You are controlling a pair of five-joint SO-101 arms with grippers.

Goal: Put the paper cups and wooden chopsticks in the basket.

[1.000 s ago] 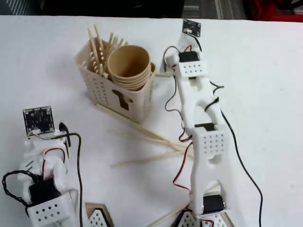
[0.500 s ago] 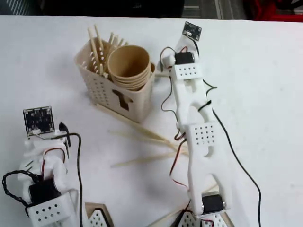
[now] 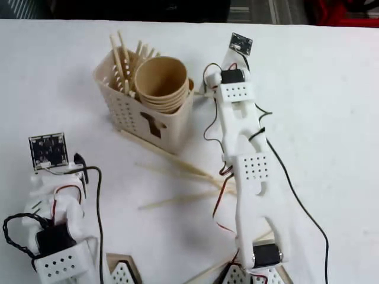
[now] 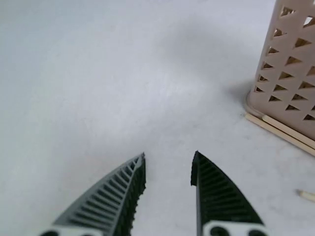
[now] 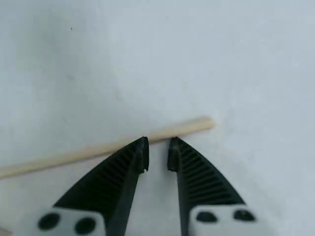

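**Chopstick** point(image 5: 74, 154): thin, round, pale wood with a blunt end. Lies flat on the table point(image 5: 221, 49) at the basket's point(image 3: 127, 112) 3 o'clock.

**Right gripper** point(image 5: 157, 153): ribbed black jaws narrowly parted and empty, tips just short of the stick. To grasp well, straddle the stick near its end and close squarely, since round wood may roll.

**Basket**: perforated beige plastic, holds nested cups point(image 3: 161, 80).

**Left gripper** point(image 4: 168, 169): parted, empty, near the basket's base.

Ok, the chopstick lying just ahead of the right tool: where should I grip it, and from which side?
I'd take the chopstick on its shaft, a little in from the free end, coming down from above. It lies flat on the table, thin and crosswise to the right tool, whose slightly open jaws could straddle it.
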